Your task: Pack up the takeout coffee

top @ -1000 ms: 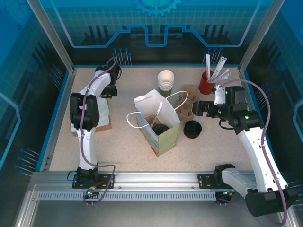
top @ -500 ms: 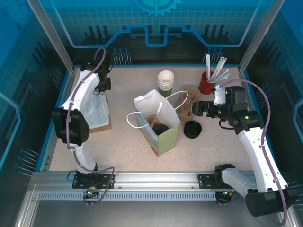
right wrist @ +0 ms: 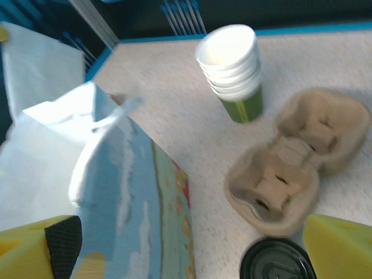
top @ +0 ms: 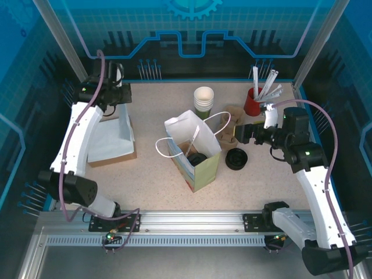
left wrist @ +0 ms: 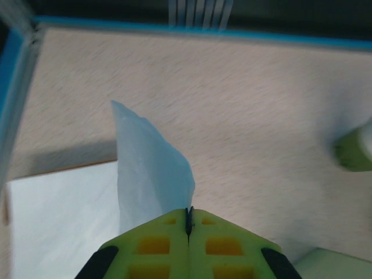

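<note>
Movement over the last second belongs to the left arm: it has swung up and back from the napkin pile toward the far left corner of the table point(top: 157, 110). The left gripper point(left wrist: 188, 212) has its fingers pressed together on the corner of a thin white napkin point(left wrist: 152, 168), which trails from it over the napkin pile point(top: 110, 139) by the left edge. A napkin looks to have been peeled off the pile. The likely next job is carrying it across to the paper bag point(top: 204, 171) standing open in the middle of the table.

The coffee point(top: 197, 158) already sits inside that bag, its black lid showing down in the opening beside a thin white stick, perhaps a stirrer. The main packing step therefore seems done, and the napkin is an extra.

The right gripper point(top: 240, 133) has barely shifted. Its fingers are spread wide and hold nothing as it hovers toward the right edge, just beside the cardboard cup carrier point(right wrist: 290, 174) and near the loose lid point(top: 236, 158). The stack of spare cups point(right wrist: 232, 64) stands toward the far edge, untouched.
</note>
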Available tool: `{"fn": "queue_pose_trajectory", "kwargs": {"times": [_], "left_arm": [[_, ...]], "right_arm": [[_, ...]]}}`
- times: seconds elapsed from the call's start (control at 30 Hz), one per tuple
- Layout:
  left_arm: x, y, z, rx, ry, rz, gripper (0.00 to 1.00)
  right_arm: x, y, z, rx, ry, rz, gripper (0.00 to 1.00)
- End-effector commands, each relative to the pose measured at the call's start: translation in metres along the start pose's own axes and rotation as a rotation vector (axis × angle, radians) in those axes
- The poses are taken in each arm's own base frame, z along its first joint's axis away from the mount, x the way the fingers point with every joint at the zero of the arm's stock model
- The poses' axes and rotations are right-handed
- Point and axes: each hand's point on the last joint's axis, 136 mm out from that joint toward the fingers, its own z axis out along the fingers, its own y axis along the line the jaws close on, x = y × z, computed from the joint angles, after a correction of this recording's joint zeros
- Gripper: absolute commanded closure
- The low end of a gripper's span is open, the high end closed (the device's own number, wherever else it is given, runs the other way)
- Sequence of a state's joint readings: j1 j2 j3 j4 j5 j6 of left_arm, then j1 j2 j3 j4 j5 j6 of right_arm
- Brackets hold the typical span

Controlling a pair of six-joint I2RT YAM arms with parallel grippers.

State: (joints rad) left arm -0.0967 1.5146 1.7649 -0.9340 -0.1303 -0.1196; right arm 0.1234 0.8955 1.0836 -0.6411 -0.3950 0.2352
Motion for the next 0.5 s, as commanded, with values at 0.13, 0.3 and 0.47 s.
{"fn": "queue_pose_trajectory", "kwargs": {"times": [0.13,0.3,0.47], "left_arm": [[-0.064,-0.097,-0.078,0.561,-0.237,0.041,1.00],[-0.086,-0.139,-0.132,0.822,-0.318,0.087,1.00],[-0.083,-0.181,-0.184,1.013,-0.350,0.215,1.00]], "right_arm": [[-0.056,0.061,-0.026,-0.271,-0.199,-0.195,0.00],[-0.081,0.094,-0.036,-0.338,-0.236,-0.363,0.00],[-0.101,0.136,-0.042,-0.403,-0.264,-0.589,0.00]]}}
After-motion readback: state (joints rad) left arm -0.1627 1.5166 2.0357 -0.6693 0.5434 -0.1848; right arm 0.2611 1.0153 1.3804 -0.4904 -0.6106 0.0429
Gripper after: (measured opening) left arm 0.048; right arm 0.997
